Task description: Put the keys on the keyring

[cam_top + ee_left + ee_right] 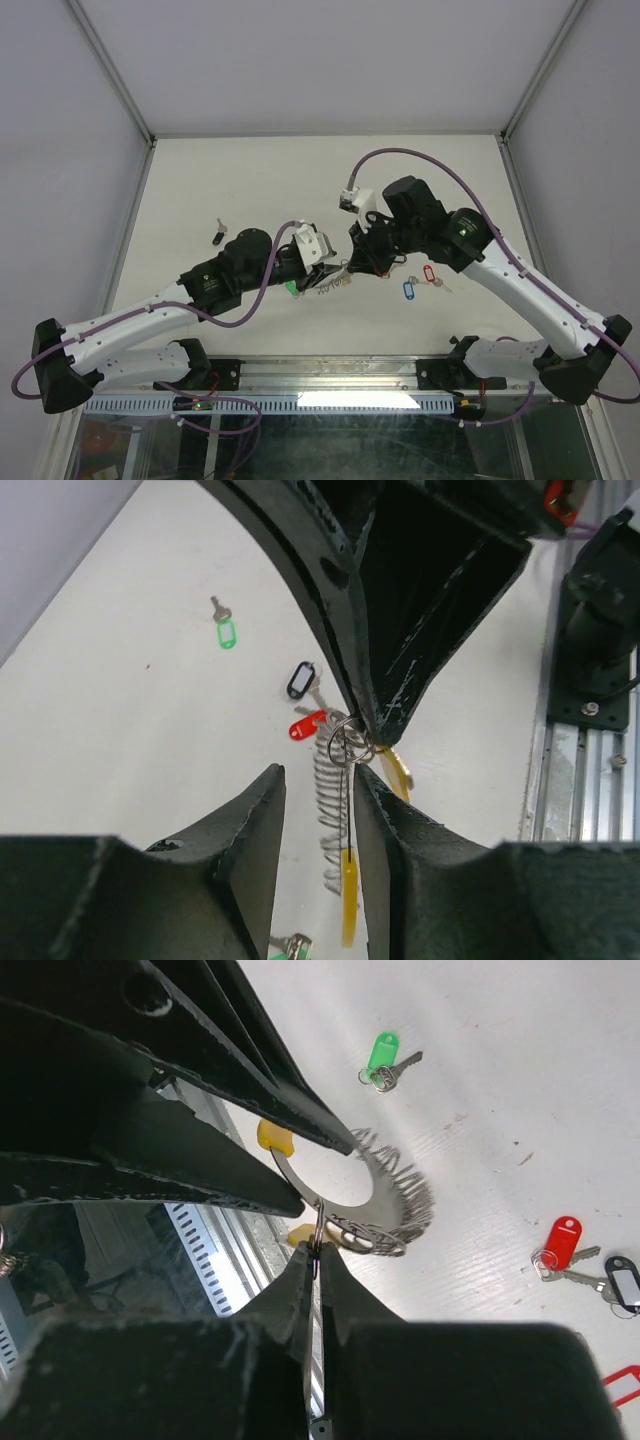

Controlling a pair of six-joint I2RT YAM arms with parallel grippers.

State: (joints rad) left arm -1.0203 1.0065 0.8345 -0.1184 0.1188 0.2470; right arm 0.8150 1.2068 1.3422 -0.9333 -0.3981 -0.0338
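My left gripper (318, 772) stands with its fingers (250, 850) apart, and the keyring (332, 810) hangs right down the gap between them. The silvery coil runs closer to one finger's inner face than to the other, and I can't tell if it brushes that face. It is not pinched from both sides. The yellow segment (348, 905) drops lower in the same gap, deep between the fingers.

My right gripper (318, 1255) comes in from the opposite side, tip to tip with the left. Its fingers (290, 1300) are pressed together on a small wire loop (350, 748). That loop sits at the very tips, just above my left fingertips, and it overlaps the top of the coil. Whether it is hooked through the keyring, I can't make out. I can't see a key hanging on the loop either.

From the right wrist the keyring shows as a flat metal arc fringed with coil. It curves out from between my left fingers and past my right fingertips, with a yellow end on either side of the left finger.

From overhead, both grippers meet above the middle of the table (250, 180), with the keyring held up between them.

The loose keys lie flat on the table, clear of both grippers. A red-tagged key (308, 725) and a black-tagged key (300, 679) lie close together beyond the loop. A green-tagged key (385, 1060) is off on its own, and a blue-tagged key (408, 290) lies near my right arm.
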